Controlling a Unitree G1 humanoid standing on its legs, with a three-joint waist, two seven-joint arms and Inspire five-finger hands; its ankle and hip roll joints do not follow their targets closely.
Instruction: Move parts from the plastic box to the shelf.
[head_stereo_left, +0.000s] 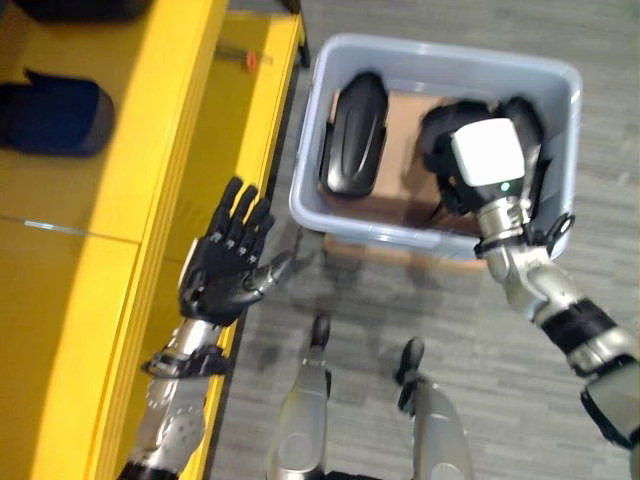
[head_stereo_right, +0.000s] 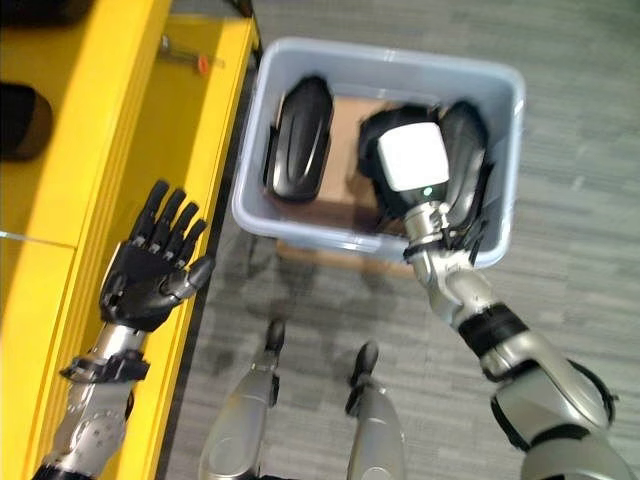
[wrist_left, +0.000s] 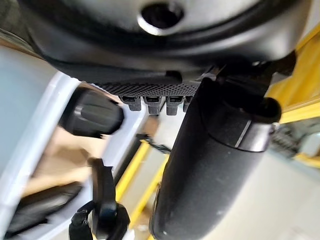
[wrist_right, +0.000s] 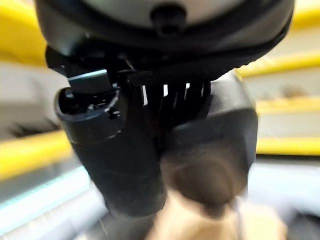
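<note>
Left hand (head_stereo_left: 225, 265) spread; part (head_stereo_left: 353, 135) lies lengthwise in box (head_stereo_left: 330, 215).

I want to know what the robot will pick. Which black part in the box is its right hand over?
The black part in the middle of the plastic box, beneath the right hand; the other two black parts lie at the left and right sides.

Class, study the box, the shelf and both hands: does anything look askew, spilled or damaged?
Nothing stands out. The grey plastic box sits on the floor beside the yellow shelf, black parts lying inside it. The right hand reaches into the box; the left hand hangs open by the shelf.
</note>
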